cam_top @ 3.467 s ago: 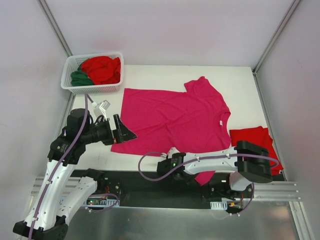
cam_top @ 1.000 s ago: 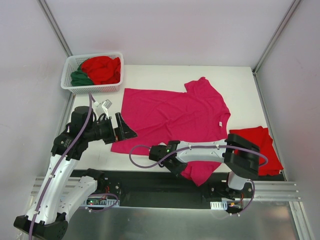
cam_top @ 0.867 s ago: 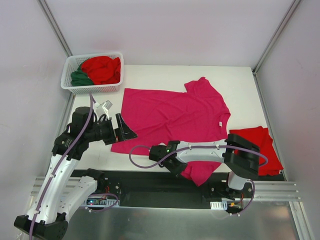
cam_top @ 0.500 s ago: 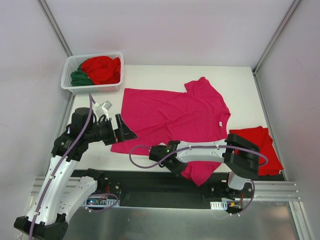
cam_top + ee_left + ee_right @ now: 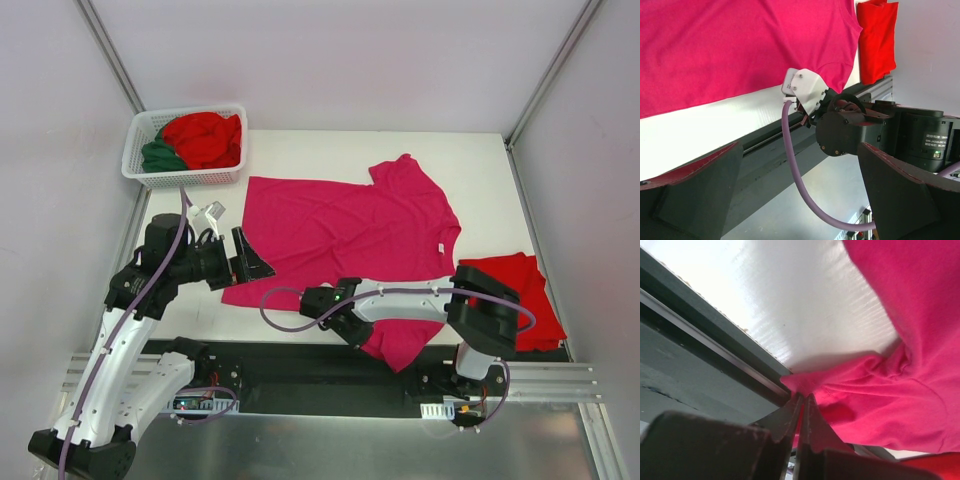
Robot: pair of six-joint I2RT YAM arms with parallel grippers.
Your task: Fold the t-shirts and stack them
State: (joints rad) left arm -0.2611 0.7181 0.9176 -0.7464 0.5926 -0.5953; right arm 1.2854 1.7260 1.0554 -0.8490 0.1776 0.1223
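Observation:
A magenta-pink t-shirt (image 5: 345, 230) lies spread flat on the white table, its near sleeve (image 5: 400, 345) hanging over the front edge. My right gripper (image 5: 357, 334) is shut on that sleeve's hem. In the right wrist view the jaws (image 5: 802, 399) pinch a bunched fold of pink cloth (image 5: 890, 390) at the table's edge. My left gripper (image 5: 255, 265) hovers wide open and empty at the shirt's left hem; its wrist view shows the pink shirt (image 5: 730, 45) beyond the spread fingers (image 5: 690, 190). A folded red t-shirt (image 5: 515, 290) lies at the right.
A white lattice basket (image 5: 140, 172) at the back left holds a red t-shirt (image 5: 205, 138) and a dark green one (image 5: 160, 157). A black rail (image 5: 300, 365) runs along the table's near edge. Grey walls enclose the table.
My right gripper's jaws have closed on the pink sleeve's hem, and that arm shifted slightly. The left arm has stayed still and open.

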